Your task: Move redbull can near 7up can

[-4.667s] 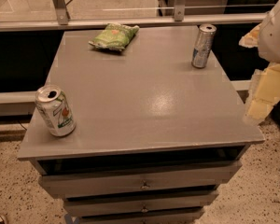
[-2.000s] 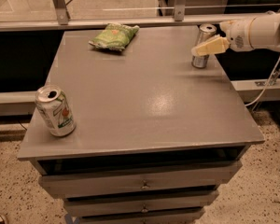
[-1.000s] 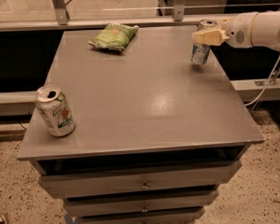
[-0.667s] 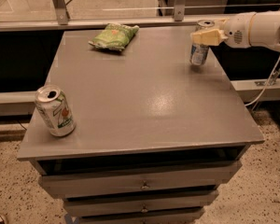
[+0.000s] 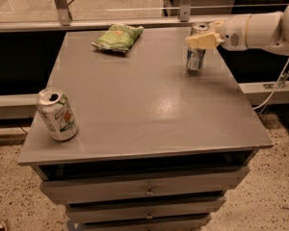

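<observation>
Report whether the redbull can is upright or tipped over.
Upright: the redbull can is vertical at the far right of the table, silver top up, base down, with the end effector at its upper part.

Single arm (image 5: 262, 29) comes in from the right edge, upper part of view. White forearm is near horizontal and reaches left. Wrist housing is rounded, white. Gripper (image 5: 193, 39) sits at the arm's left end with cream fingers (image 5: 203, 41) pointing left, clamped on the upper part of the redbull can (image 5: 195, 59). One finger crosses the can's front; the other is hidden behind.
</observation>
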Controlling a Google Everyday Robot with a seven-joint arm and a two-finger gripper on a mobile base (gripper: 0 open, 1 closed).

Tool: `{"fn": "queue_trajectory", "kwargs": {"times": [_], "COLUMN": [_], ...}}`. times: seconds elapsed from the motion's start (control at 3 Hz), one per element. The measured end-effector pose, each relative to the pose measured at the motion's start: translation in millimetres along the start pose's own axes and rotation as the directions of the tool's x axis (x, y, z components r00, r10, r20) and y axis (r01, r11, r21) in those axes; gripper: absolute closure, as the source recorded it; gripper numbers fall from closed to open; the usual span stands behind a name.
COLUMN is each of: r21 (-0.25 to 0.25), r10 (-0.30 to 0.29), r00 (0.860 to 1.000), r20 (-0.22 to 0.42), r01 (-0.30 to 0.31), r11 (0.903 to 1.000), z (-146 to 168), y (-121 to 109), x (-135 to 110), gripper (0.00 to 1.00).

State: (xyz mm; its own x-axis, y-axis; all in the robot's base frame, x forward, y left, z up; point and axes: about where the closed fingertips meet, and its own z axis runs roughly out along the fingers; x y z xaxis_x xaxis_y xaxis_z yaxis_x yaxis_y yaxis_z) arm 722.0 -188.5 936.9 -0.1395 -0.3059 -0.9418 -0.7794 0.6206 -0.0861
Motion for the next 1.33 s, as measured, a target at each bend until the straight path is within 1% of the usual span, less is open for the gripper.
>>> {"fn": "queue_trajectory", "kwargs": {"times": [0.33,0.67,1.0,1.33], "r21": [-0.113,-0.258,-0.378,-0.378], "r10": [-0.073,-0.107,-0.082,-0.082], "r00": [0.997,0.993,0.992,0.992], "r20": [0.011,0.042,0.092,0.092], "r01": [0.074,0.114,0.111,0.111], "r11": [0.9908,0.9595,0.9193,0.9192], "z": [32,55,63,63], "y": [51,126,183,183], "x": [-15,-31,-46,-46], "gripper": [1.0,1.0,1.0,1.0]}}
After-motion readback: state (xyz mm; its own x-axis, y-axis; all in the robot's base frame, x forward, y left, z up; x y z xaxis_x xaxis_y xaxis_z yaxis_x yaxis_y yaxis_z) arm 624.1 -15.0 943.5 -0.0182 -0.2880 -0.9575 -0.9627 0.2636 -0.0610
